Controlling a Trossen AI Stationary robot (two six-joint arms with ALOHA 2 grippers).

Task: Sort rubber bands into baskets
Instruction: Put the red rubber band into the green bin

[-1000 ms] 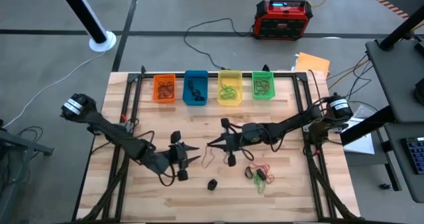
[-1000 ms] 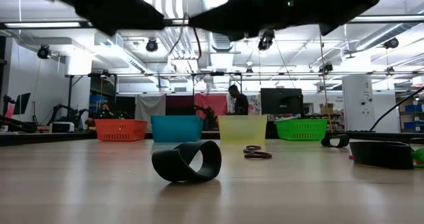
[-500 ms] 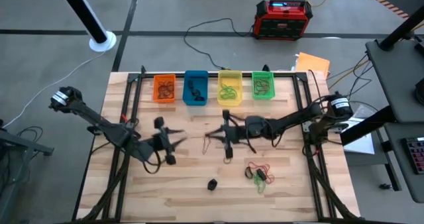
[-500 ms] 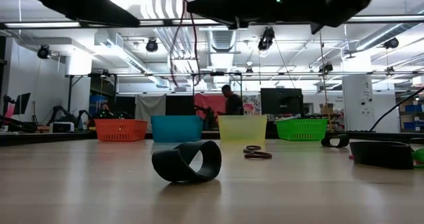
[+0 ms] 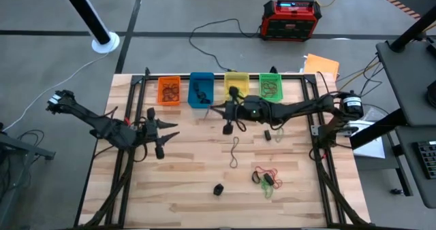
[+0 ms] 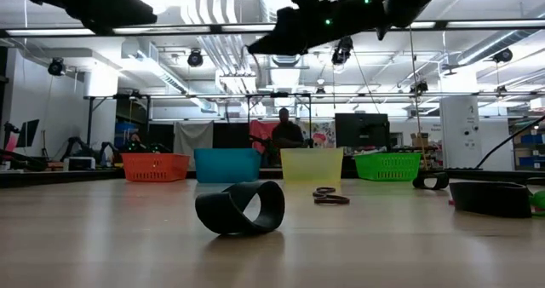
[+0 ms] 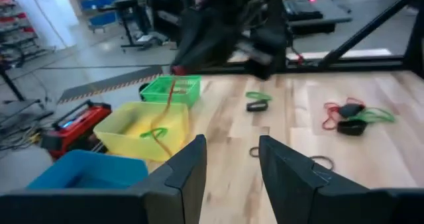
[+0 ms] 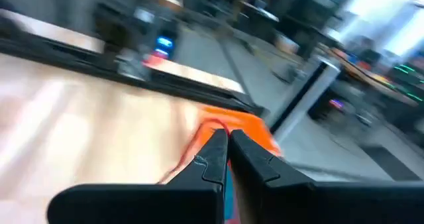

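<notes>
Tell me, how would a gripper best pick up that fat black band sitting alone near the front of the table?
The black band stands on its edge as an open loop, apart from everything else. I'd come straight down from above and close the fingers across the outside of the loop, since nothing crowds it.

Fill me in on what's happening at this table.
Two robot arms are sorting rubber bands into four baskets lined up at the table's far edge. The right claw, shut on a thin reddish band, reaches toward the baskets. The left claw hangs empty and partly open over the table's left side. Loose bands lie on the near right.
</notes>
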